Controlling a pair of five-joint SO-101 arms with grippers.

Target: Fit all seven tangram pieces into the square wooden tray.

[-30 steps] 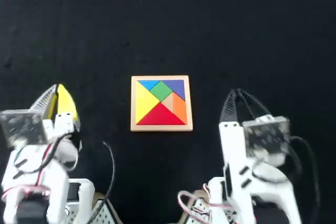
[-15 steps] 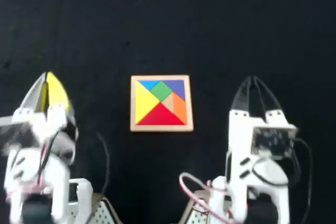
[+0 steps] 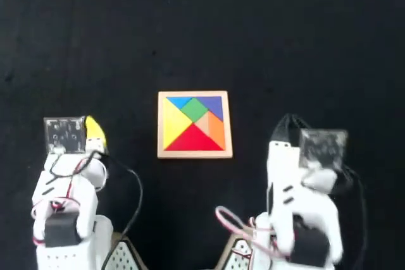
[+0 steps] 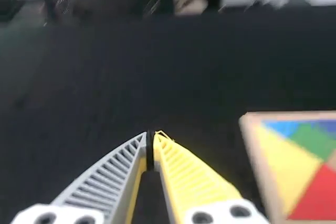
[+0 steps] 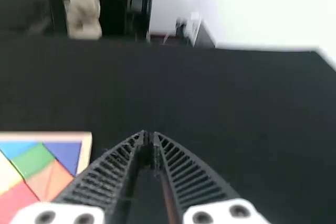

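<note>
The square wooden tray point(image 3: 193, 153) lies in the middle of the black table, and the tangram pieces fill it: a yellow triangle point(image 3: 172, 124), a red triangle point(image 3: 195, 139), a green square point(image 3: 195, 109), plus blue, orange and tan pieces. My left gripper point(image 3: 92, 124), one finger yellow and one grey, sits shut and empty to the tray's left, nearer the front edge. The left wrist view shows its tips point(image 4: 150, 135) touching, with the tray point(image 4: 251, 140) off to one side. My right gripper point(image 3: 288, 121), black, is shut and empty to the tray's right point(image 5: 148, 136).
Black cloth covers the table point(image 3: 202, 42) all around the tray. Both arm bases and loose cables point(image 3: 228, 222) stand at the near edge. Clutter lies beyond the far edge of the table.
Both arms have pulled back toward their bases at the near edge, so the grippers reach less far over the table. The tray and its pieces have not moved.
</note>
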